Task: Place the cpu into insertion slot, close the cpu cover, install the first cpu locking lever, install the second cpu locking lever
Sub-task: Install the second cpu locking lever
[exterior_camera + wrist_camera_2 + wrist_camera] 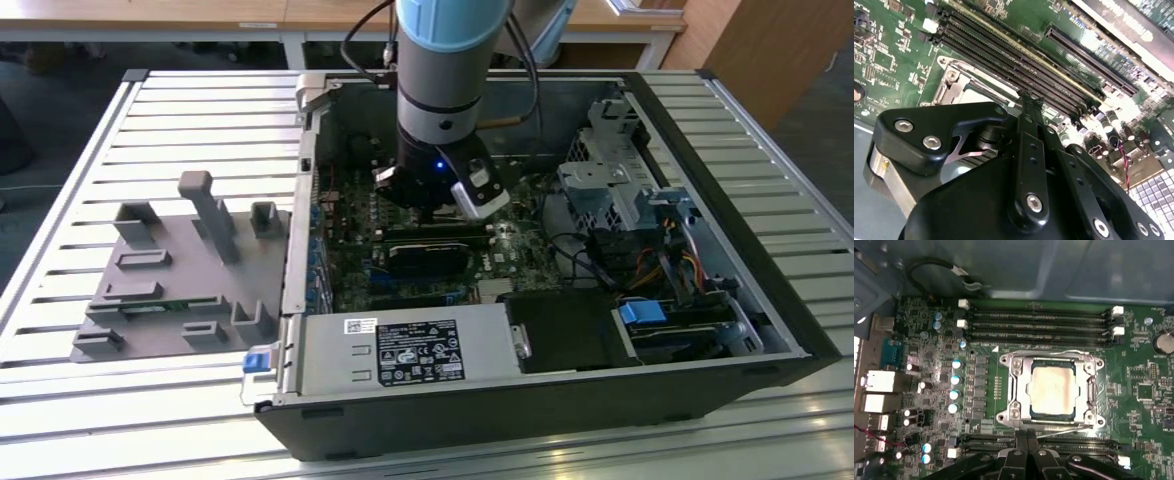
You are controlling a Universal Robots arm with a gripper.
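Note:
In the first wrist view the cpu [1053,390] lies silver-grey and flat in the insertion slot [1052,416] on the green board. The cpu cover [1016,390] is folded down around it. One thin wire lever [1054,353] runs along the cover's far side. A second lever [1064,430] lies slanted along the near side, its end beside my fingertips. My gripper [1026,438] is shut, at the socket's near edge. The second wrist view shows the gripper [1026,97] shut just beside the cpu cover [954,82]. In the exterior view the gripper [424,208] reaches down inside the open computer case.
Long black memory slots [1039,322] flank the socket. Blue-topped capacitors [955,385] stand beside it. In the case sit a power supply [400,350], a drive cage [601,190] and loose cables [667,270]. A grey fixture plate [174,280] lies on the slatted table at the exterior view's left.

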